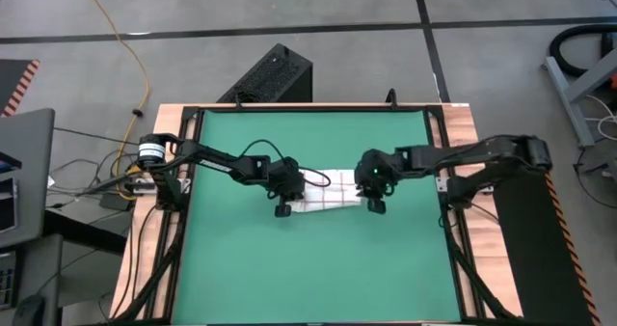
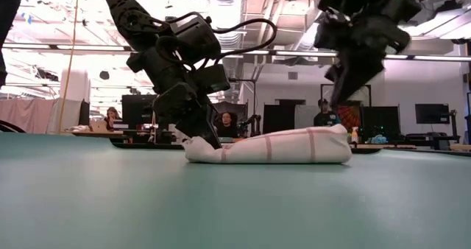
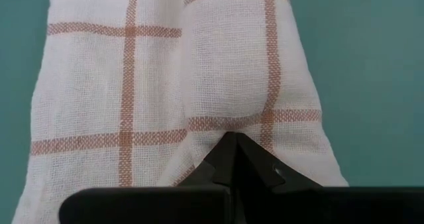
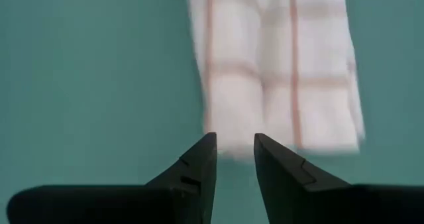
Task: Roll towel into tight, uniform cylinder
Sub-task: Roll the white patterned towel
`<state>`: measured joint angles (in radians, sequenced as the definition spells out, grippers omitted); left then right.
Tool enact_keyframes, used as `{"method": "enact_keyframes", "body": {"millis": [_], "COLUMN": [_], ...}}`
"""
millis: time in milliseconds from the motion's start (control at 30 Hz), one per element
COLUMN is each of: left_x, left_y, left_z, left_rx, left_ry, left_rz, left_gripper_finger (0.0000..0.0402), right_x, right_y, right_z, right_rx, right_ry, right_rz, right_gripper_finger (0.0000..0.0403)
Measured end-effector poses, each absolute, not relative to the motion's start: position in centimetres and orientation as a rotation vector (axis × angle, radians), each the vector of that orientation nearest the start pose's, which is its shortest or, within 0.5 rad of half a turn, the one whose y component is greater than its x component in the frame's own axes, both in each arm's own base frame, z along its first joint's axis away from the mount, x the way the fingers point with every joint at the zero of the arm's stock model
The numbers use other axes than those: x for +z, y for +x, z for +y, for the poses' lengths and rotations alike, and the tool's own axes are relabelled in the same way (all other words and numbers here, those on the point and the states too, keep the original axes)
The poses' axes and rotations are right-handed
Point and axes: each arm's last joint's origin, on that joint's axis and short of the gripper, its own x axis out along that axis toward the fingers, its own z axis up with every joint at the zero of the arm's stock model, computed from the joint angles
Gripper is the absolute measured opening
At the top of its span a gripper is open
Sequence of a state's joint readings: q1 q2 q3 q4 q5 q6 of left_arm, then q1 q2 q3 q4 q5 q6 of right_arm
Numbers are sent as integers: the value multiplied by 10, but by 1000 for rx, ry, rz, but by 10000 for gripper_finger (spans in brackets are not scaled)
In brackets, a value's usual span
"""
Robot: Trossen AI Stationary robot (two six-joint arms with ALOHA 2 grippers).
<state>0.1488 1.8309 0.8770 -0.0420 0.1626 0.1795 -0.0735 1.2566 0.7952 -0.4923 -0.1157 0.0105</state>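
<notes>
**Checked towel lies folded at mid-mat as one pincer pins its end**

The towel (image 1: 326,194), white with thin red-brown lines, is seen lying as a low, folded strip near the middle of the green mat (image 1: 308,268) on the worktop. Its one end is pressed down by the left pincer (image 2: 210,140), whose fingers are closed tip to tip, with their points set into a dent in the cloth; nothing is gripped between them, so far as can be told. The other end is overhung by the right pincer (image 2: 340,87), which is held clear above the cloth with its fingers partly parted and nothing between them.

The rolling step is judged to be not yet begun: the cloth is still a flat, folded strip, and one end looks looser than the other. Rolling up the folded strip is probably called for next, with the free end squared up and the roll pressed evenly along its length, so that no slack is left by the pinned end. People are seen seated at desks in the room behind.
</notes>
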Motion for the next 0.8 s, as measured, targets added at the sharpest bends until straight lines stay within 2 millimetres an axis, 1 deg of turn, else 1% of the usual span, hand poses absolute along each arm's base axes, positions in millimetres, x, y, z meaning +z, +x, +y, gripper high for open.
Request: {"method": "enact_keyframes", "body": {"millis": [100,167,333,400,433,533,633,800], "left_x": [113,112,113,112,112,112,112,113], "left_y": [328,328,328,328,328,328,328,328], "left_z": [44,44,46,47,47,47,47,47], "left_rx": [-106,-108,-112,-106,-105,-107,-105,-100], "left_ry": [7,6,7,-5,-8,-4,-7,-15], "left_rz": [977,976,974,974,974,973,973,972], "left_gripper_finger": [0,0,0,0,0,0,0,0], "right_x": [212,208,212,214,213,202,187,156], "right_y": [235,236,257,261,261,263,268,276], "right_z": [-8,-4,11,15,16,15,11,12], "right_rx": [-48,-48,12,-1,-16,-62,-75,-48], "right_ry": [55,48,17,2,-11,-49,-71,-61], "right_rz": [1062,1083,900,857,863,922,992,1121], "right_gripper_finger": [123,123,123,122,122,119,119,119]}}
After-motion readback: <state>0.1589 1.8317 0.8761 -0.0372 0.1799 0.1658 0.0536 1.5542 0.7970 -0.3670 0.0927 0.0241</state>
